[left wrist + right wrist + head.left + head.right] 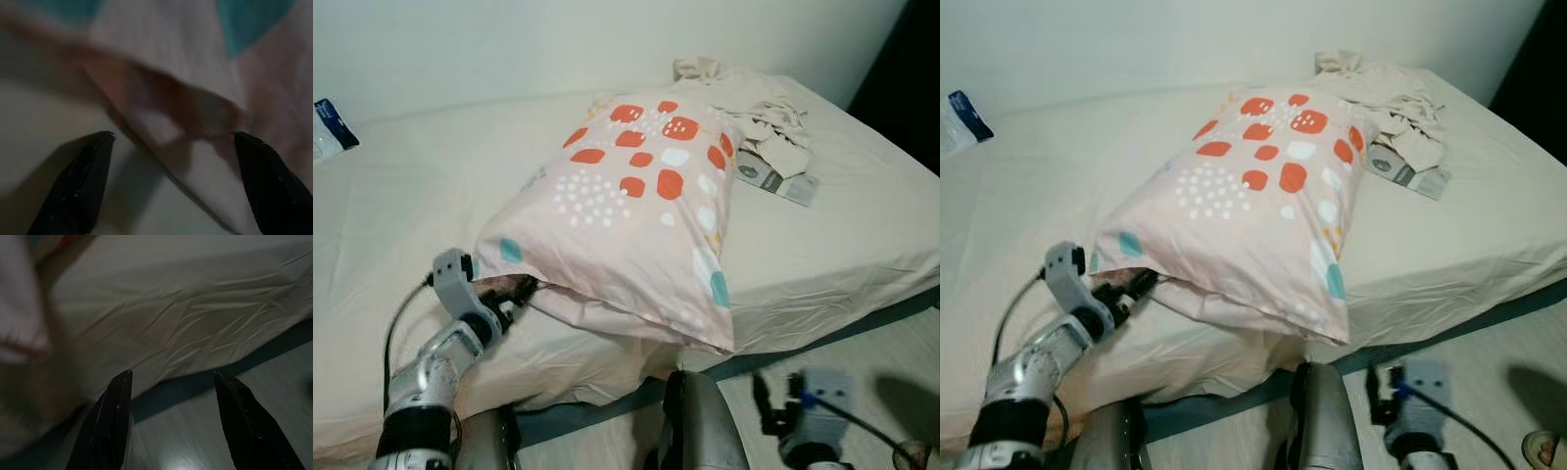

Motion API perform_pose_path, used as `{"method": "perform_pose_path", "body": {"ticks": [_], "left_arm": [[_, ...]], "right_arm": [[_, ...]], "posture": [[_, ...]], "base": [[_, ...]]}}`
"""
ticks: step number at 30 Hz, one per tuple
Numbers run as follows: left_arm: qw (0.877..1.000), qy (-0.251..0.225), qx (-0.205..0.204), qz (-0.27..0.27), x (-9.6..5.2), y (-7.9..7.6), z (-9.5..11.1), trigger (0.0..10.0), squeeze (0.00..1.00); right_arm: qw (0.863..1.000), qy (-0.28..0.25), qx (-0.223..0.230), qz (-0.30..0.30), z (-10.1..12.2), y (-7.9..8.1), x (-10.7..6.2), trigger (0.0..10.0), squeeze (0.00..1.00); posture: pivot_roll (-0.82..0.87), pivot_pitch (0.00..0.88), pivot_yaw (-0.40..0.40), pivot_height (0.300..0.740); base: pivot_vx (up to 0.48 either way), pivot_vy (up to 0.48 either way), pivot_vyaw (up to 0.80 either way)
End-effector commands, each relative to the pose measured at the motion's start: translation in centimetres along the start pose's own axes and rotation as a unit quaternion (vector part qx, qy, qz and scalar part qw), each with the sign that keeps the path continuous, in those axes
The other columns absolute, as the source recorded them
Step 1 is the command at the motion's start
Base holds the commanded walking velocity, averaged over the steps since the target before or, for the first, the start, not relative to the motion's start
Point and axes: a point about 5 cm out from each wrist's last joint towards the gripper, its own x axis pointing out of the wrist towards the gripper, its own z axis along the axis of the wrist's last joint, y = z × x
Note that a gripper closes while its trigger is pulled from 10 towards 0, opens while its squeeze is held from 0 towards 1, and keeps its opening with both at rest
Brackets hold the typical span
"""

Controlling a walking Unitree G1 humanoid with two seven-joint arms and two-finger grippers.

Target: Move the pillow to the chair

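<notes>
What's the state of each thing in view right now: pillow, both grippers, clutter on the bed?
pillow: lying on the bed, near corner raised off the sheet
left gripper: open, fingers at the pillow's near corner, not closed on it
right gripper: open, low by the bed's edge, holding nothing
bed: sheet wrinkled
beige clothes: crumpled in a heap behind the pillow
grey packet: lying flat beside the clothes

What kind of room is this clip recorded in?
Most likely a bedroom. A bed with a cream sheet stands against a plain wall, a patterned pillow lies on it, and crumpled clothing sits near the far corner. The left gripper is at the pillow's near edge.
</notes>
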Motion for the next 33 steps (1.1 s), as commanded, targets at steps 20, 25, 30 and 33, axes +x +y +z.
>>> {"method": "perform_pose_path", "body": {"ticks": [20,25,30,33], "left_arm": [[0.97,-0.041,-0.239,-0.029,2.6,-4.2,-4.9,10.0,1.0],[0.947,-0.081,-0.303,-0.068,3.5,-5.7,-3.7,10.0,1.0],[0.951,-0.07,-0.285,-0.097,4.3,-7.7,-3.5,10.0,1.0],[0.962,-0.056,-0.252,-0.091,5.1,-8.8,-4.0,10.0,0.0]], "right_arm": [[0.998,-0.028,0.051,0.006,1.9,1.5,2.0,10.0,0.0],[0.998,-0.032,0.054,0.008,2.2,1.6,2.2,10.0,0.0],[0.998,-0.029,0.054,0.005,2.2,1.5,2.2,10.0,0.0],[0.998,-0.027,0.053,0.005,2.2,1.5,2.3,10.0,0.0]], "posture": [[-0.06,0.187,-0.013,0.536],[-0.07,0.186,-0.011,0.536],[-0.07,0.185,-0.014,0.536],[-0.07,0.185,-0.015,0.536]], "base": [[0.0,0.0,0.0],[0.0,0.0,0.0],[0.0,0.0,0.0],[0.0,0.0,0.0]]}}
